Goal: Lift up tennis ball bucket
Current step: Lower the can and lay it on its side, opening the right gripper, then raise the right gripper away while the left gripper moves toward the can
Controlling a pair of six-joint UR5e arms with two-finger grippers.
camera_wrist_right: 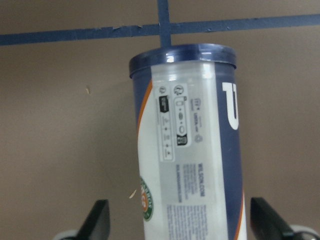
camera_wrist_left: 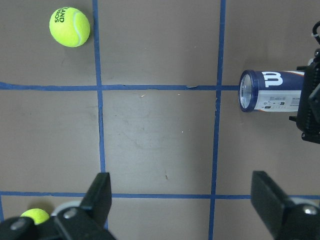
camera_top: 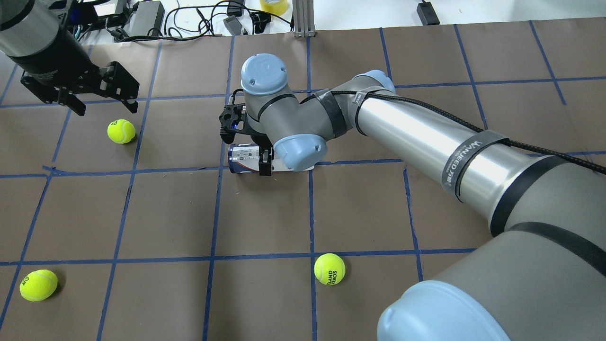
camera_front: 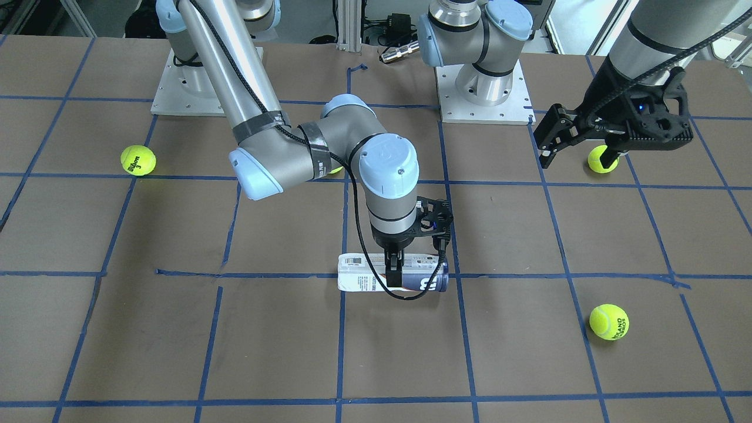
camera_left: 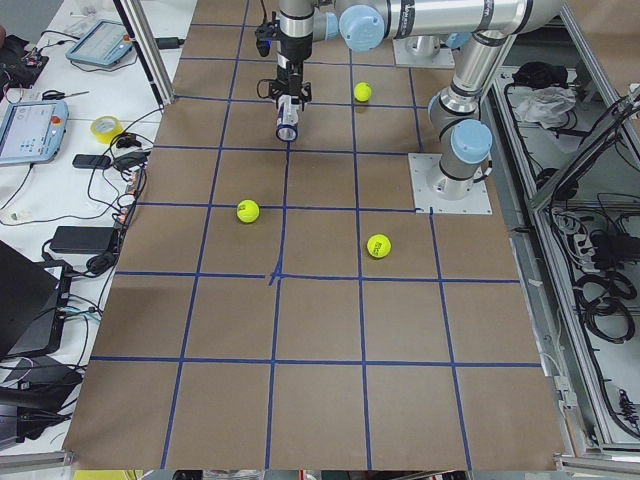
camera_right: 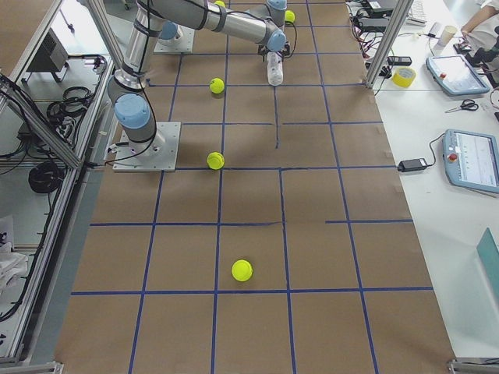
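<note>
The tennis ball bucket (camera_front: 359, 274) is a clear can with a white and navy label and lies on its side on the brown table, along a blue tape line. It also shows in the overhead view (camera_top: 241, 159) and the left wrist view (camera_wrist_left: 270, 90). My right gripper (camera_front: 392, 269) is down over its middle, open, with one finger on each side. In the right wrist view the can (camera_wrist_right: 190, 140) fills the gap and both fingers (camera_wrist_right: 97, 222) stand apart from it. My left gripper (camera_front: 578, 154) is open and empty, high above a tennis ball (camera_front: 603, 158), far from the can.
More yellow-green tennis balls lie loose on the table: one far from the can (camera_front: 138, 160), one toward the front edge (camera_front: 608, 321), and one mostly hidden behind my right arm (camera_front: 335, 170). The arm bases (camera_front: 482, 100) stand at the back.
</note>
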